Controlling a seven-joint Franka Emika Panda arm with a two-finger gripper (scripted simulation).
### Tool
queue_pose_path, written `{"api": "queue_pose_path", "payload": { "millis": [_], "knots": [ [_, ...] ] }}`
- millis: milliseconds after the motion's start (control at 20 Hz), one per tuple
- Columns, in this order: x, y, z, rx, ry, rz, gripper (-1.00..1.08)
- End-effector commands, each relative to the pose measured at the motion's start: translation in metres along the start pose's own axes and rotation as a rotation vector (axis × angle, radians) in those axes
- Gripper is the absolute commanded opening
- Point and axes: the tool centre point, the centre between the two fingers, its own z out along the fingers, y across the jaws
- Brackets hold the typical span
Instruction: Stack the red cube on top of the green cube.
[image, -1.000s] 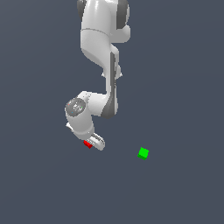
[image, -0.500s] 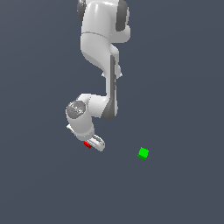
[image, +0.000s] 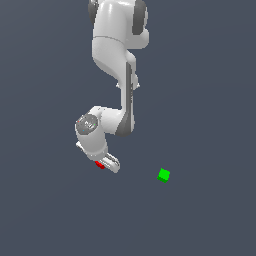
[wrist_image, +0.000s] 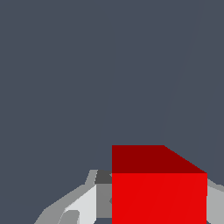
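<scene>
Jaws: in the wrist view the red cube (wrist_image: 159, 192) sits right between the two pale fingers (wrist_image: 83, 205), which flank it on both sides; they look closed onto it or very nearly so, but actual contact cannot be told from these renders.
Gripper: the gripper (image: 106, 164) hangs low at the end of the folded white arm (image: 112, 60), with only a sliver of the red cube (image: 100, 164) showing at its 6 o'clock edge in the exterior view.
Change: over the last second the gripper has barely shifted, and the red cube is in the same spot beneath it; judged from that, the descent is finished and the grasp is being made, not the carry.
Green cube: the green cube (image: 163, 175) lies alone on the dark grey floor (image: 210, 215), well apart from the gripper, at about 4 o'clock from it in the exterior view.
Meaning for task: nothing is stacked yet; the lift and the move across to the green cube are both still to come.
Risk: a loose pinch would drop the cube on lifting.
</scene>
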Motion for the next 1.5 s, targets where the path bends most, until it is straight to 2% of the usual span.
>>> {"api": "queue_pose_path", "payload": {
  "millis": [0,750,1150,1450],
  "knots": [
    [0.0,0.0,-0.006,0.001,0.001,0.0,-1.0],
    [-0.001,0.001,-0.09,0.001,0.001,0.0,-1.0],
    [0.0,-0.002,-0.097,0.001,0.002,0.0,-1.0],
    [-0.01,-0.025,-0.092,0.001,0.002,0.0,-1.0]
  ]
}}
